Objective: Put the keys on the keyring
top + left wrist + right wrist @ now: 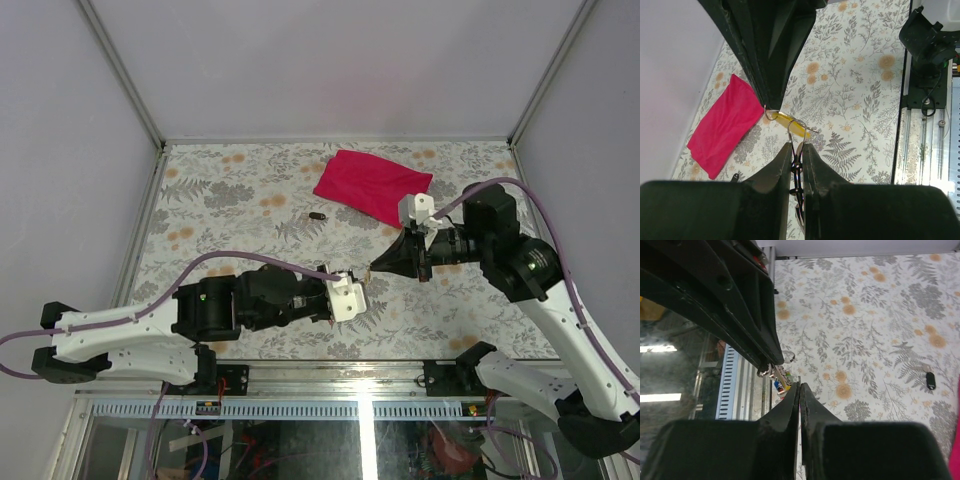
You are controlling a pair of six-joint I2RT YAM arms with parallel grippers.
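Left pincer (796,146): jaws nearly closed, with only a narrow slit between them. They grip a thin round silver metal keyring (790,132). The wire of the keyring runs down through the slit and loops out just past the fingertips. In the right wrist view a bunch of small plastic-headed keys (780,384), with blue, red and yellow showing, hangs from the keyring just below this pincer's tip.

Right pincer (799,386): jaws pressed fully together, no gap visible. It faces the left pincer tip to tip, and the two are close but do not touch. In the left wrist view its black fingers come to a point just above the exposed loop of the keyring. A small key with a yellow plastic head (796,127) spans the short gap between the pincers. Its metal end sits at the right pincer's tip and appears to be pinched there. Its yellow head lies against the keyring wire just ahead of the left pincer. Whether the wire passes through the head cannot be made out.

Both pincers are raised above a table covered in a grey and orange floral print (230,190).

Beyond the left pincer, well apart from it, a small black item (929,380) lies flat on the table. It is too small to identify.

Farther still, beyond the right pincer and well apart from both tips, a magenta cloth (372,186) lies spread flat. Its nearest corner points toward the right arm's wrist.
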